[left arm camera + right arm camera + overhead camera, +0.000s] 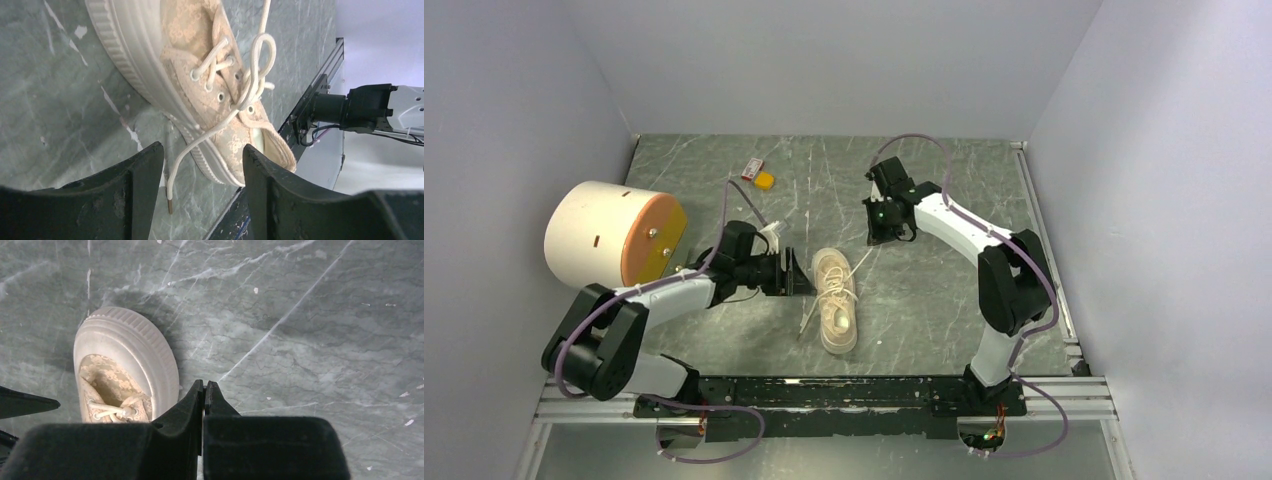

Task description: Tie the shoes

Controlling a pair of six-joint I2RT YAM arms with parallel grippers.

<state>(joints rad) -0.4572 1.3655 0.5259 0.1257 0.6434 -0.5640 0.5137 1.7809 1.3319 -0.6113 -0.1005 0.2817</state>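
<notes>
The cream sneaker (836,300) lies on the grey table, toe pointing away from the arm bases, with its laces loose. My left gripper (805,274) is open just left of the shoe; in the left wrist view (202,147) one lace end (170,200) lies on the table between its fingers, untouched. The other lace (861,262) runs straight from the eyelets up and right to my right gripper (880,238). That gripper (204,385) is shut beside the toe cap (125,340), with a thin pale sliver pinched between its fingers.
A large cream-and-orange cylinder (614,235) lies at the left, behind the left arm. A small red and orange item (759,175) sits at the back. The metal rail (854,390) runs along the near edge. Grey walls enclose the table.
</notes>
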